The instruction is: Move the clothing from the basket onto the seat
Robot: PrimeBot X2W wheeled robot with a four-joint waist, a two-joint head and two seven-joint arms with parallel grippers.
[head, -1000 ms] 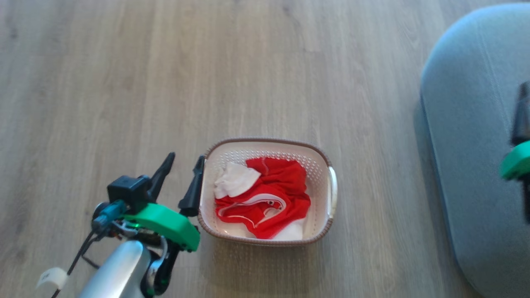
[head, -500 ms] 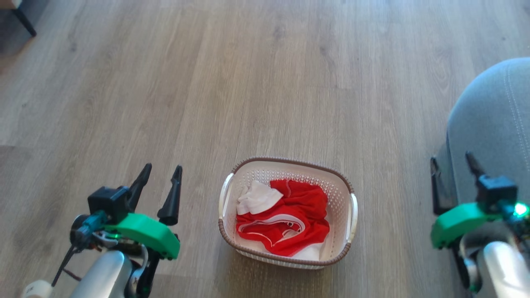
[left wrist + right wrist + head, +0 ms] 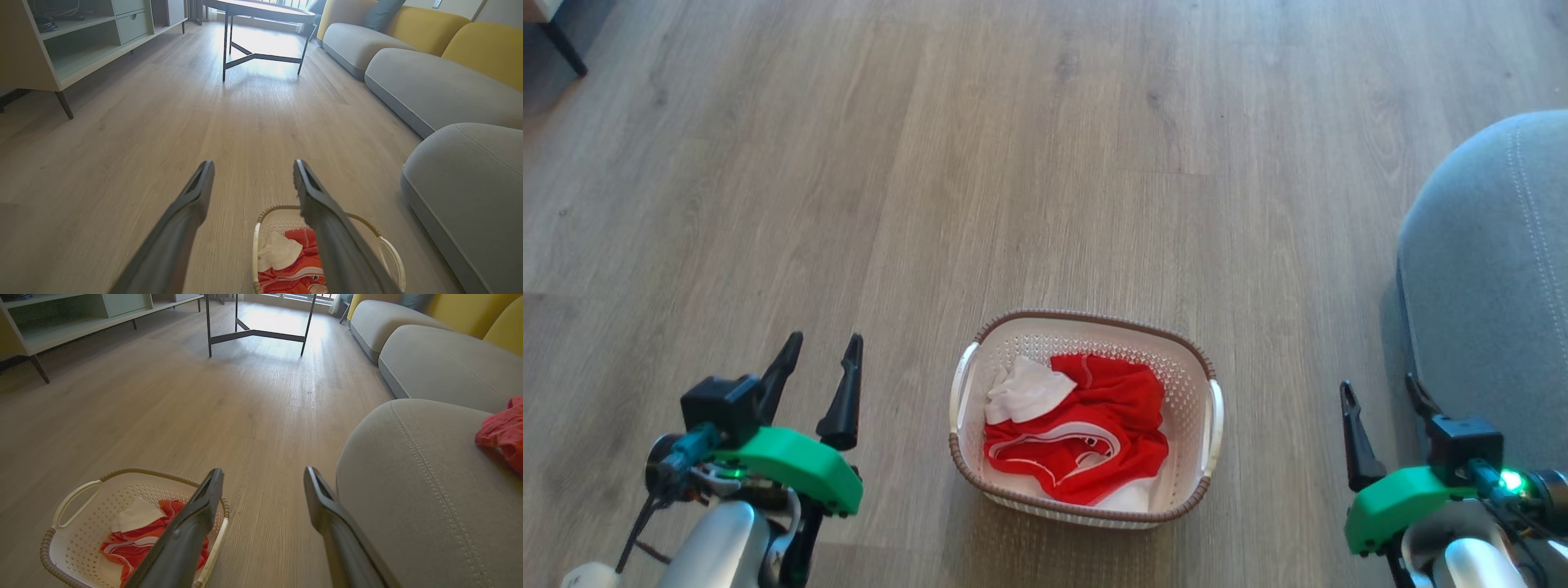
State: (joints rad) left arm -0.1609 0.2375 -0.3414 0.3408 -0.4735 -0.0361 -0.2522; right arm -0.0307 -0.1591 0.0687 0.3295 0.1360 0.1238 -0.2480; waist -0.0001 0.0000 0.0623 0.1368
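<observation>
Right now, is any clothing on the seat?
Yes, a red garment lies on the seat, at the right edge of the right wrist view.

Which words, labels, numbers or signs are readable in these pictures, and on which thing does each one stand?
None can be read.
The basket, the clothing and the seat show no legible text.
The white tag by the left forearm is too small and cut off to read.
</observation>
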